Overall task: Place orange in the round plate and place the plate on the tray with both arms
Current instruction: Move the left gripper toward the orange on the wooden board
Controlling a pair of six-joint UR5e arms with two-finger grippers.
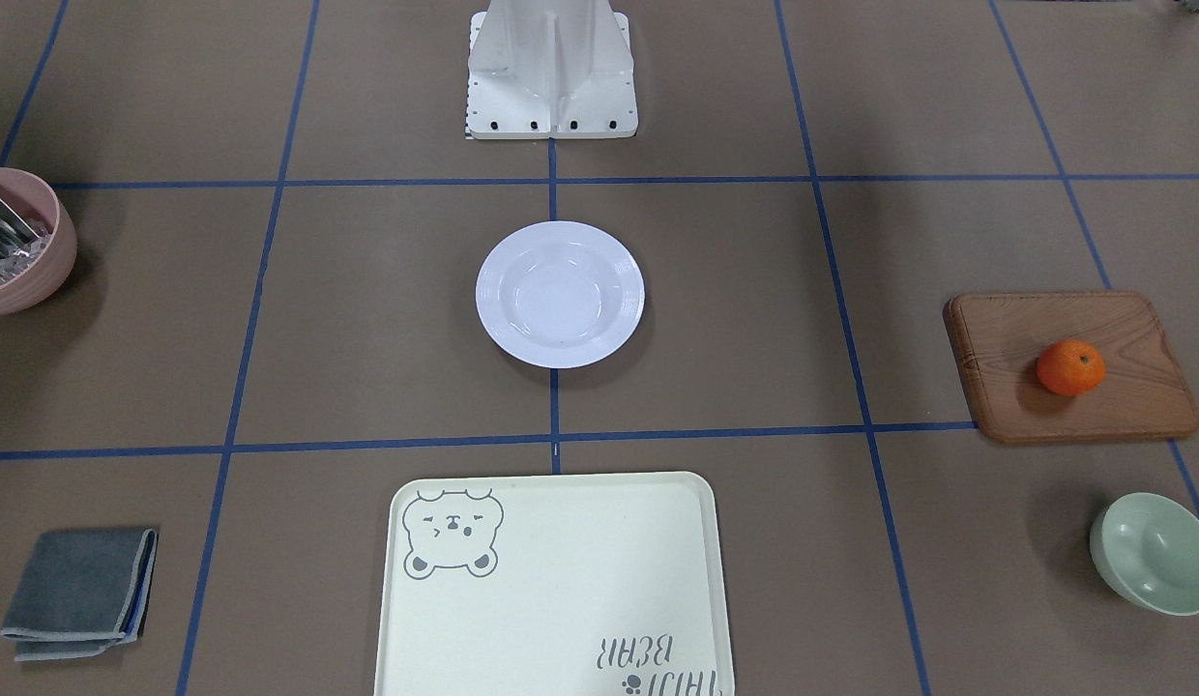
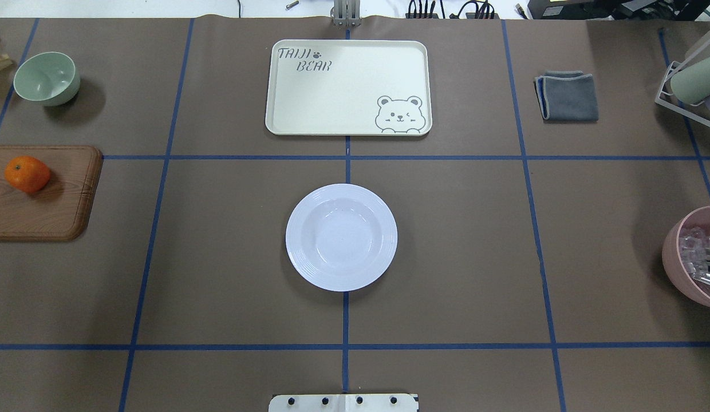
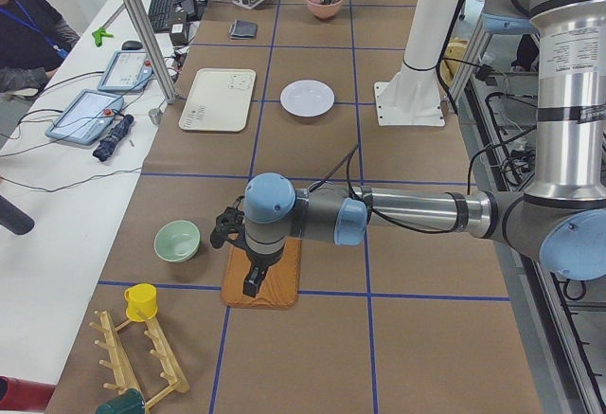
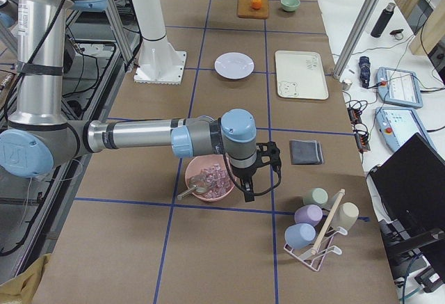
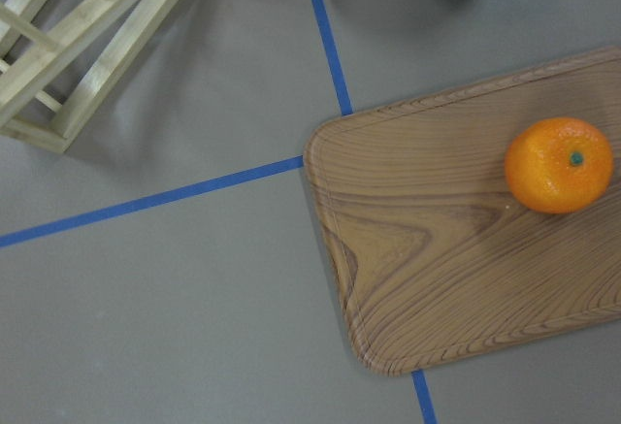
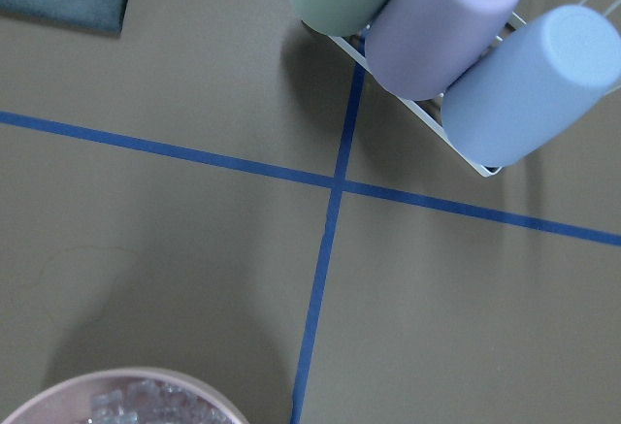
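Here, the orange is seen resting on a brown wooden board, a rounded-corner slab with a grooved border and strong grain, at the table's end on the robot's left. Its skin is bright and finely pitted, and a small dark stem dimple is shown in the left wrist view. The round plate, glossy white with a wide ridged rim and a shallow sunken centre, is set flat in the middle of the table, well apart from the orange. Beyond it, away from the robot's white base, the tray is laid: a pale cream rectangle with rounded corners, a raised lip, a grey bear face and grey lettering. The plate and tray are apart, with a line of blue tape between them. The table is covered in matt brown paper divided by blue tape.

The left arm is stretched out over the board, and the black left gripper is hung pointing down above it; it is wide open, and nothing is seen in its hold. The right arm is extended at the opposite end, its right gripper pointed down just beside a pink bowl filled with clear faceted pieces; it is likewise wide open.

A smooth pale green bowl is placed near the board, and a folded grey cloth is laid on the robot's right
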